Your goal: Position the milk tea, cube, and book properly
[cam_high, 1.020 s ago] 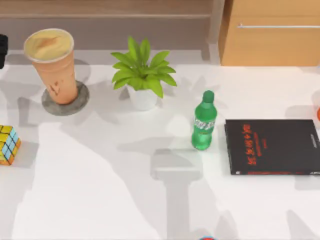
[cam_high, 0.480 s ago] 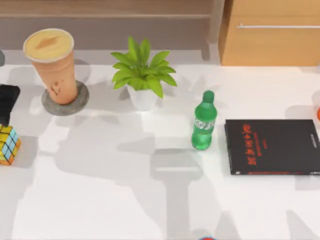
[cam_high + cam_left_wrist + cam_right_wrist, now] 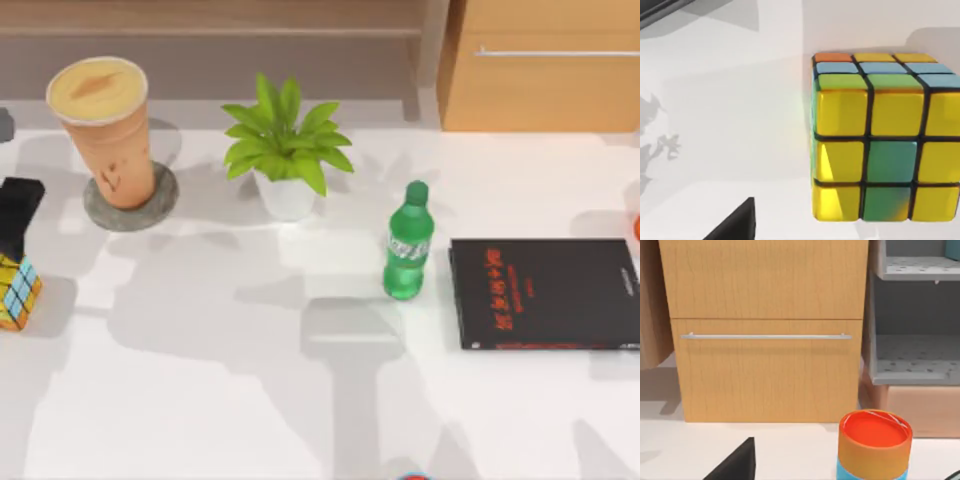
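Cube: small puzzle cube of yellow, blue, orange and green squares on a black grid sits at the bench's left edge, cut off by the top view's border; the left wrist view shows it close, also cut off at one side
Left hand: a black part reaches in at the left edge just above the cube, most of it out of sight; whether it is released or clenched cannot be told
Left wrist view corner: a dark wedge pokes in, too little to identify
Milk tea: tall tapered orange-brown cup with creamy yellow top and small dark mark stands upright on a round grey coaster at back left
Bench: white surface crossed by grey shadows
Other things: potted green plant in white pot near the middle back; green plastic bottle just left of a thin black book with red lettering, the book cut off at the right edge
Right wrist view: wooden drawer cabinet and an orange-topped cylinder, cut off below
Right hand: state cannot be told
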`<control>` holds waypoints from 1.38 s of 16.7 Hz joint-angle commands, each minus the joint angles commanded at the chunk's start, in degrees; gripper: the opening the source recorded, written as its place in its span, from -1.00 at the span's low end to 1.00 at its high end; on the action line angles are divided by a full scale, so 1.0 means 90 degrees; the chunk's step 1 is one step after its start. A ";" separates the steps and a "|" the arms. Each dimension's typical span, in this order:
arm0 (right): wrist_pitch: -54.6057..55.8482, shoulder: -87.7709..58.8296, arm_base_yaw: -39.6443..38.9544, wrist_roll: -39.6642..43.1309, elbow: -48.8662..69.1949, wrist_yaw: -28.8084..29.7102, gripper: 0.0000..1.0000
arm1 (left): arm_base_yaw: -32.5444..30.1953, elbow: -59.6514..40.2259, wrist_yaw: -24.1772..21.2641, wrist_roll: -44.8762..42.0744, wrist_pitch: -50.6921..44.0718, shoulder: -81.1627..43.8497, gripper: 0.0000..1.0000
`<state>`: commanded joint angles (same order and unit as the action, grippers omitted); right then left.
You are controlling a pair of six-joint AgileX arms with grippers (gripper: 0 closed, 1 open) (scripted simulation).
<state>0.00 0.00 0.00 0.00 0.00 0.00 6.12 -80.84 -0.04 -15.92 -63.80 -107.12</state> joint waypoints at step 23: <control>0.0000 0.0000 0.0000 0.0000 0.0000 0.0000 1.00 | -0.0005 0.0894 -0.0003 -0.0006 0.1308 -0.0405 -0.81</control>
<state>0.00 0.00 0.00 0.00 0.00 0.00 6.08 -72.80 -0.07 -15.98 -52.03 -110.77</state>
